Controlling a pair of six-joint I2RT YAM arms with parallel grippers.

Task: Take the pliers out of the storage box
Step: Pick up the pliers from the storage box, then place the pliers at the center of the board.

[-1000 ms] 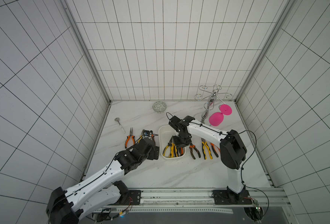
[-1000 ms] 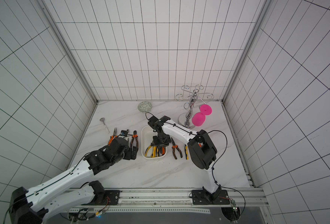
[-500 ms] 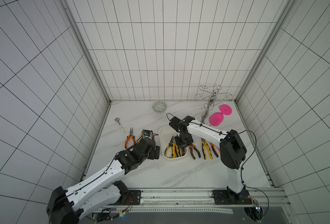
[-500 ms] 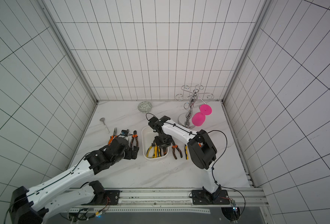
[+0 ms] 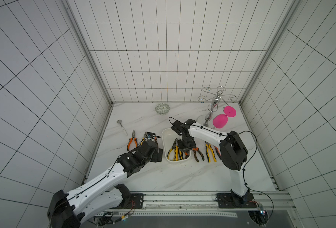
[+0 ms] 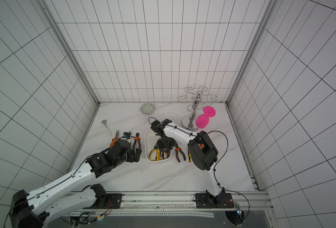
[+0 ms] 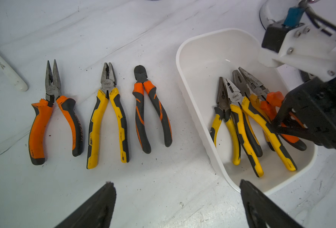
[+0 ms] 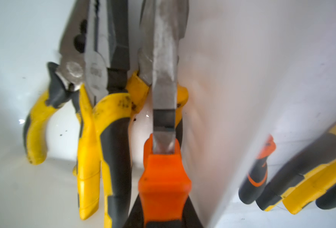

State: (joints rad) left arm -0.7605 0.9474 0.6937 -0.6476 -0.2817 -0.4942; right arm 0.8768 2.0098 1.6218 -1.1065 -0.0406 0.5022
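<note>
A small patterned bowl (image 5: 162, 108) sat at the back of the marble table (image 5: 173, 177), a silver spoon (image 5: 122, 127) lay toward its left edge, and a pink glass (image 5: 220, 121) hung upside down from a chrome stand (image 5: 212, 110).

Ten pliers (image 7: 108, 83), one storage box (image 7: 208, 57)

This is a robot lab's test cell, not a lived-in room. 2 white arms (image 5: 104, 177) are bolted to an aluminium rail (image 5: 180, 201) with loose wiring (image 5: 121, 217) beneath it. Beyond the rail lies a marble-look tabletop (image 5: 163, 177) boxed in by 3 tiled wall panels (image 5: 163, 59) and dressed with staged props: pliers (image 7: 38, 128), a bowl (image 5: 162, 108), a wire glass rack (image 5: 214, 102).
</note>
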